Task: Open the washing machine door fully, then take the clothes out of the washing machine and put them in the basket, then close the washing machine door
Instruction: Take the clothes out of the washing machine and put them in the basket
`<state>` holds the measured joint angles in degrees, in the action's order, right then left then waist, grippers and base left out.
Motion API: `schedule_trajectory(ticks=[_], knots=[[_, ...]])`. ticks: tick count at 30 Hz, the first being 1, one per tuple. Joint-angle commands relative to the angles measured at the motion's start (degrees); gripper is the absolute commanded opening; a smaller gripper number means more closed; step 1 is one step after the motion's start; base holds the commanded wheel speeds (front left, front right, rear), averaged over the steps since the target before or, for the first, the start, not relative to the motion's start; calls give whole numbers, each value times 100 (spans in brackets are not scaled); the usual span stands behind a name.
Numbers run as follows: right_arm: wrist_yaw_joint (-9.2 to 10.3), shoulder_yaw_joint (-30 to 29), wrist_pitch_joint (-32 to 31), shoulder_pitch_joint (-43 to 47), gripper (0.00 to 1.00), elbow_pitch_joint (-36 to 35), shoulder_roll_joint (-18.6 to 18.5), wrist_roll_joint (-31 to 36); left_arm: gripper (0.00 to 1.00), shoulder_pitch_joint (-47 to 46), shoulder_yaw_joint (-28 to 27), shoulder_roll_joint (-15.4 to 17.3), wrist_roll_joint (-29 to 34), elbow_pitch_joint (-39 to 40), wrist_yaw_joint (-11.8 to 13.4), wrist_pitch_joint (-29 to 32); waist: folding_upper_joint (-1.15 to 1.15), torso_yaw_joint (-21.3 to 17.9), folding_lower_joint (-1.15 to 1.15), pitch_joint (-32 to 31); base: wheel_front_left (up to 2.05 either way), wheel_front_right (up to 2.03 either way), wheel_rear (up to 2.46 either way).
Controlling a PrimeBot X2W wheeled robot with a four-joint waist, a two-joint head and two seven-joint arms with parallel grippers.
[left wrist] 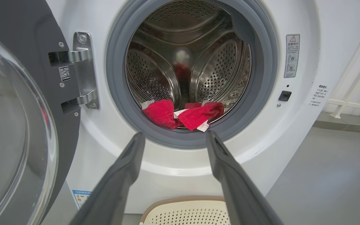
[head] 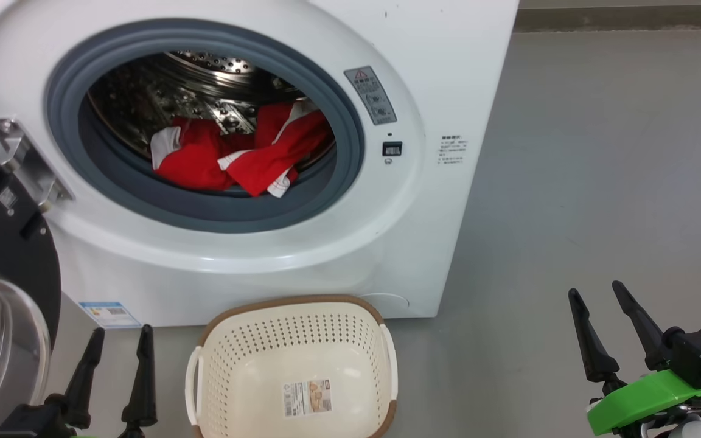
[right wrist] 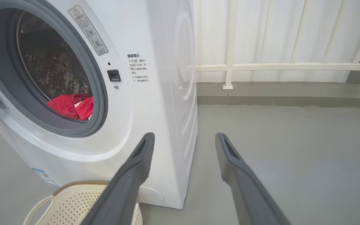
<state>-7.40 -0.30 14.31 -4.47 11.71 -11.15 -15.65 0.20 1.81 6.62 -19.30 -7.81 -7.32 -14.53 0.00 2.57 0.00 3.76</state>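
Observation:
The white washing machine (head: 253, 267) stands in front of me with its door (head: 3, 286) swung wide open at the left, black rim and glass bowl facing me. Two red garments with white trim (head: 241, 155) lie in the steel drum, low and near the grey ring; they show too in the left wrist view (left wrist: 183, 115) and the right wrist view (right wrist: 72, 106). The cream basket (head: 292, 365) sits on the floor below the opening, holding nothing but its label. My left gripper (head: 119, 337) is open beside the basket. My right gripper (head: 597, 292) is open, low at the right.
Grey floor (head: 600, 182) stretches to the right of the machine. A white railing (right wrist: 261, 67) and a low kerb run along the wall behind it. The door's metal hinge (left wrist: 84, 70) sits left of the drum opening.

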Motion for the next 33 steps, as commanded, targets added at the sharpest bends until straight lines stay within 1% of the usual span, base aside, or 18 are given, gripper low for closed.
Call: schedule_trajectory(ticks=[1,11,26,33], knots=[[-9,164,69,8,100,-149,-88,77,100,-95,-179,95,47,166,-16,-47,0,-2,0,13,83,-89,6],[-9,172,69,-12,100,-147,-83,84,100,-122,-179,44,128,169,-16,-47,0,-10,0,62,25,-25,0],[-9,218,69,-88,100,-168,-84,63,100,-181,-68,108,31,177,-16,-47,0,-5,0,164,0,0,0],[-9,252,69,-202,100,-200,-71,69,100,-341,20,138,43,79,-17,-47,0,-62,0,361,0,0,0]])
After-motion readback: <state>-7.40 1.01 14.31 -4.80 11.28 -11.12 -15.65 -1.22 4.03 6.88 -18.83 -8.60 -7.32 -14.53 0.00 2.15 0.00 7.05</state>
